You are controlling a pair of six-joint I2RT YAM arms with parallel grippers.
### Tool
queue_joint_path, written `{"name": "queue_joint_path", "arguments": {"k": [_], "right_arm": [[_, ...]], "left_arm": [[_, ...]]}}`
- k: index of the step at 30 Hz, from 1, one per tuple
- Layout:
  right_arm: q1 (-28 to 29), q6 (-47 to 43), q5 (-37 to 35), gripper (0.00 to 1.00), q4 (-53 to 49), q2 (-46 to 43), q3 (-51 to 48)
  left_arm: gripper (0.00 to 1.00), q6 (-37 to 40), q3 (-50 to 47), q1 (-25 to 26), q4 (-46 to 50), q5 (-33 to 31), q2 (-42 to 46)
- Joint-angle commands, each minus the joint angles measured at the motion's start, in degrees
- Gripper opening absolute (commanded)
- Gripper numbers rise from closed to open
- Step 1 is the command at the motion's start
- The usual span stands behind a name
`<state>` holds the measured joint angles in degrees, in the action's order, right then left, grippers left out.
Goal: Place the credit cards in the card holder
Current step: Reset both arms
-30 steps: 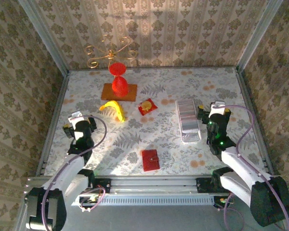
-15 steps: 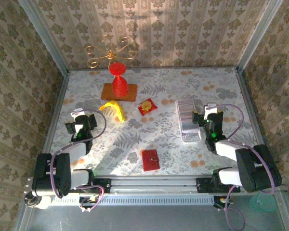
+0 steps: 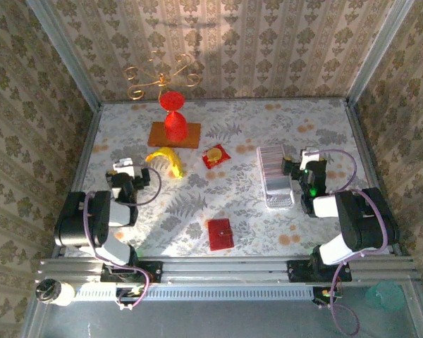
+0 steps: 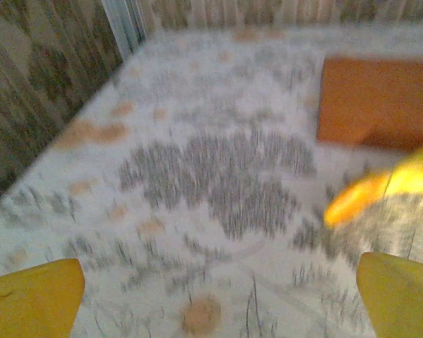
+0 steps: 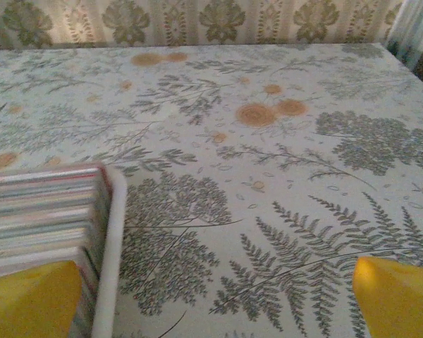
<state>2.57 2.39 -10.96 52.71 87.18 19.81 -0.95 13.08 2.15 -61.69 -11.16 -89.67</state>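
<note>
Left gripper (image 3: pixel 124 169) sits up-left of the card holder (image 3: pixel 220 234), fingers spread wide, arm folded low. Right gripper (image 3: pixel 308 163) sits up-right of it, fingers spread wide, arm folded likewise.

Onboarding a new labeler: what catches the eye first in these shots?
The bright red vase on an orange mat at the back left, with a banana just in front of it. Next, the stack of cards in a clear tray on the right, beside the open right gripper, and the small red card holder lying flat near the front centre.
</note>
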Motion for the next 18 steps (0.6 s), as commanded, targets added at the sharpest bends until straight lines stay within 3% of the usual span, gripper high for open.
{"name": "queue_joint_path", "arguments": {"k": [1,18], "right_arm": [[-0.33,2.31,-4.12,1.00,-1.18,0.36,1.98],[-0.15,2.26,-4.33,1.00,-1.47,0.27,2.11]], "left_arm": [[1.00,0.70,2.97,-0.75,-3.12,-0.83,0.35],[1.00,2.58,8.22,0.06,6.70,0.75,0.48]]}}
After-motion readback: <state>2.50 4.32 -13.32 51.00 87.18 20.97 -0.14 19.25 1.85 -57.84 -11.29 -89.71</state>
